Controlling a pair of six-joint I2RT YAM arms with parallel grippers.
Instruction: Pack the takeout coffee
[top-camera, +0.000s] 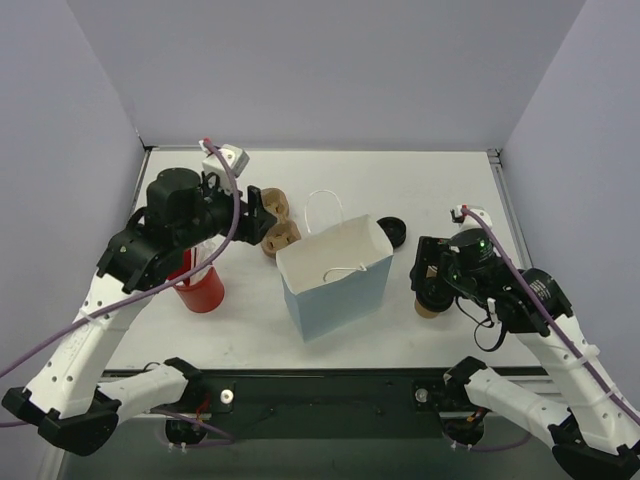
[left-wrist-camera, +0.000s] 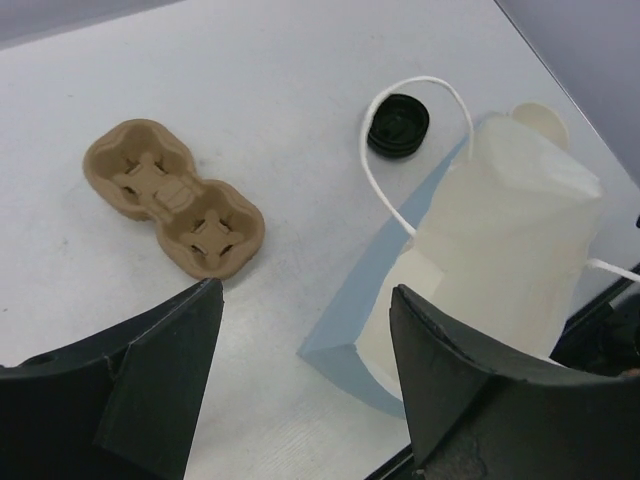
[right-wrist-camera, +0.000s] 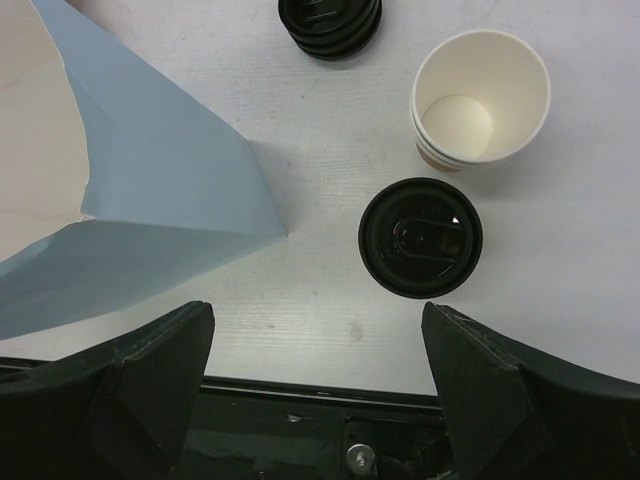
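Observation:
A brown kraft cup with a black round lid (right-wrist-camera: 420, 237) stands upright on the table, seen from above, ahead of my open, empty right gripper (right-wrist-camera: 315, 400) and a little to its right. In the top view this cup (top-camera: 430, 308) peeks out from under the right gripper (top-camera: 428, 275). The plain red cup (top-camera: 203, 288) stands at the left, partly behind my left arm. My left gripper (top-camera: 262, 215) hovers over the tan pulp tray (left-wrist-camera: 175, 200); it is open and empty (left-wrist-camera: 305, 400). The light blue bag (top-camera: 335, 275) stands open mid-table.
A stack of open, lidless kraft cups (right-wrist-camera: 480, 97) stands beyond the lidded cup. A stack of spare black lids (right-wrist-camera: 330, 22) lies behind the bag, also in the top view (top-camera: 392, 232). The bag's wall (right-wrist-camera: 170, 180) is left of the right gripper. The table's near edge is close.

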